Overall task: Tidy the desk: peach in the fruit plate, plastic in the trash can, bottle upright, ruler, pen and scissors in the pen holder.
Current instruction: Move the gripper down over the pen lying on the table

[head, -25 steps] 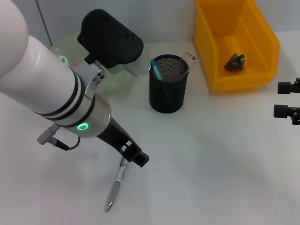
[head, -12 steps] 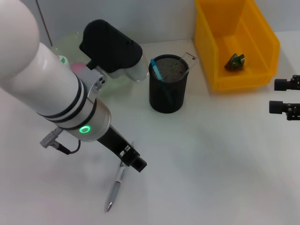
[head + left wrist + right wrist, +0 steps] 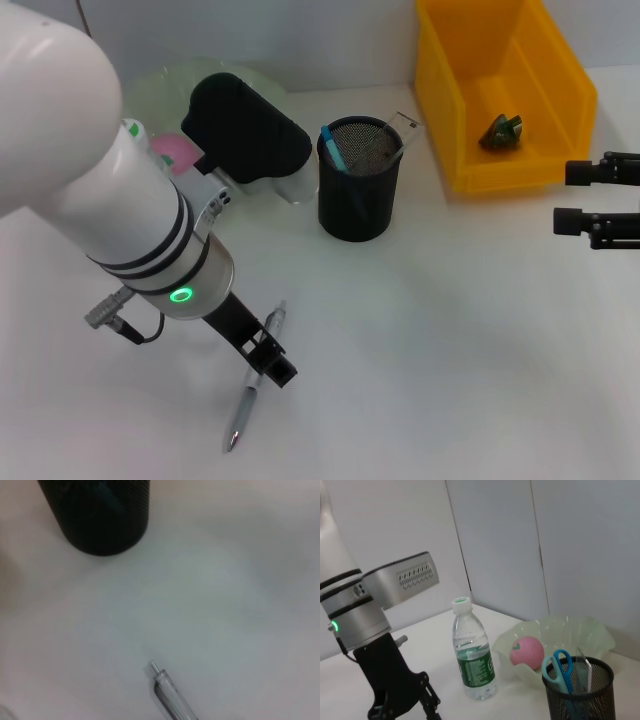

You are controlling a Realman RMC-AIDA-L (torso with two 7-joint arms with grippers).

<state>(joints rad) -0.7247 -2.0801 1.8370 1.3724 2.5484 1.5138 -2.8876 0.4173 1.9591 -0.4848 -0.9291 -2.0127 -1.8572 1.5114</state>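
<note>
A silver pen (image 3: pixel 240 415) lies on the white desk, and my left gripper (image 3: pixel 268 362) hangs right over its middle. The left wrist view shows the pen's (image 3: pixel 170 700) clicker end and the black mesh pen holder (image 3: pixel 95 515). The pen holder (image 3: pixel 360 190) holds blue-handled scissors (image 3: pixel 333 150) and a clear ruler (image 3: pixel 405 125). A pink peach (image 3: pixel 526 650) rests in the pale green fruit plate (image 3: pixel 580 630). The bottle (image 3: pixel 472 660) stands upright. Green plastic (image 3: pixel 500 131) lies in the yellow trash can (image 3: pixel 470 110). My right gripper (image 3: pixel 562 197) hovers open at the right edge.
My bulky left arm (image 3: pixel 110 190) hides most of the bottle and part of the fruit plate (image 3: pixel 170 90) in the head view. Bare desk (image 3: pixel 430 340) stretches between the pen and the right gripper.
My left gripper has slid down and toward the front along the pen. The right gripper has moved leftward, further into view.
</note>
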